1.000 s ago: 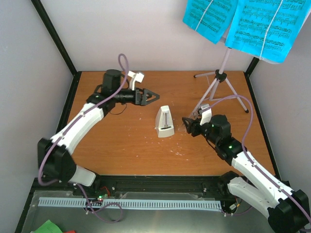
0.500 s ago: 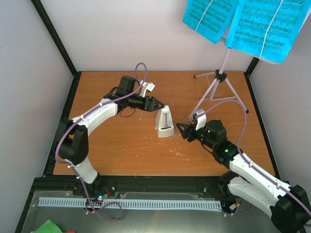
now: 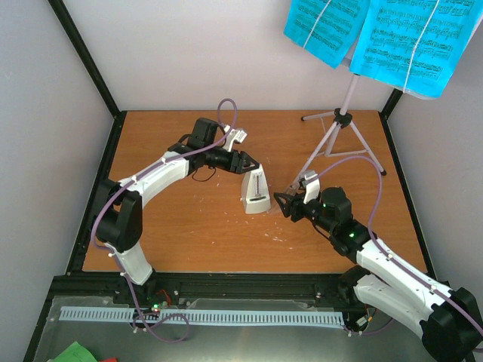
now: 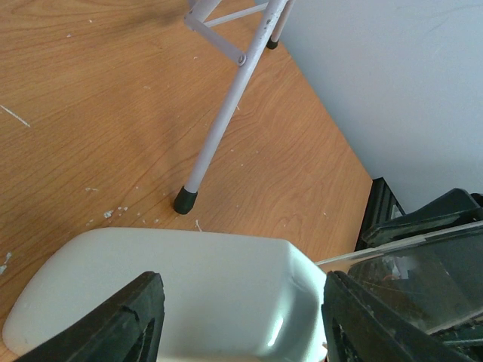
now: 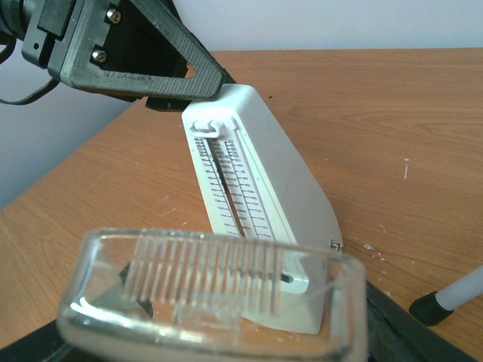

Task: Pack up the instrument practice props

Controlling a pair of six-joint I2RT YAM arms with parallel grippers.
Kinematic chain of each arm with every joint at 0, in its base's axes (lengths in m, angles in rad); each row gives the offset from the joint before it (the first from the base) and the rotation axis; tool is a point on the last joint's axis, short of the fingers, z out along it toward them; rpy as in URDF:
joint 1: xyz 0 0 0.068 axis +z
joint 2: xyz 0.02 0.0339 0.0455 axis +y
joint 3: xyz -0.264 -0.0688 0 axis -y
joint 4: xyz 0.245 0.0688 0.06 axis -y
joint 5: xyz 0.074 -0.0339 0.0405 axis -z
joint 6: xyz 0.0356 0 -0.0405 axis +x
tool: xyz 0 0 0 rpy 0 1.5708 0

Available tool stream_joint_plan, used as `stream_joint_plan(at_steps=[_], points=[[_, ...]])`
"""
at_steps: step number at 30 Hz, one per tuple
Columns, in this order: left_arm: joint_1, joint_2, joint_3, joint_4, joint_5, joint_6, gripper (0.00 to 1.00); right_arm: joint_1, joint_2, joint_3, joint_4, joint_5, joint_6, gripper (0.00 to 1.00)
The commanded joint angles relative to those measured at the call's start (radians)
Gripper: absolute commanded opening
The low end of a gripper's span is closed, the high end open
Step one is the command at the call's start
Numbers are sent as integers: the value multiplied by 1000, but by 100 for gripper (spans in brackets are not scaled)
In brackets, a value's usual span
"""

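On the orange-brown wood-grain table (image 3: 189, 226), boxed in by pale walls, a pale lilac music stand (image 3: 341, 128) rises at the far right. Its thin tube legs form a tripod, and cyan sheet-music pages (image 3: 407, 41) printed with black notes hang from its tray, well above the tabletop. The stand and its pages are untouched.

Over the last second the left arm has come down near the centre of the table. The left gripper (image 3: 249, 164), which was spread wide, has narrowed around the top of the white metronome (image 3: 256, 192). Its black fingers (image 4: 128, 320) now sit on opposite sides of the smooth, glossy plastic body, about to clasp it near the top. The metronome stands upright at mid-table, unmoved.

The right arm has eased in from the right. The right gripper (image 3: 281, 204) is just beside the metronome's base and is clenched on the clear cover (image 5: 211, 294), a see-through tapered shell with a ribbed band along one face.

Judging by this, the left arm is about to steady the metronome so the cover can go on, and the packing is at an early stage.

The metronome is a slim pyramid with rounded corners. Its front slopes and carries a printed scale. A black rubber foot (image 4: 185, 200) of the stand rests near it, and white specks mark the wood.
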Motion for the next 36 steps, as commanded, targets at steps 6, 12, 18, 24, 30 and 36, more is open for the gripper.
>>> stream_joint_plan(at_steps=[6,12,18,24,30,36], points=[[-12,-14,-36,20,31,35,56,108,-3,14,24,100,-60,51],[-25,-29,-67,4,35,36,55,197,7,23,44,202,-109,50],[-25,-48,-91,12,49,32,54,233,6,14,111,263,-129,50],[-25,-38,-86,6,29,24,55,244,55,12,187,324,-137,50],[-25,-40,-92,10,61,16,55,255,93,14,230,332,-135,50],[-25,-59,-136,15,95,3,54,280,90,3,247,373,-154,50]])
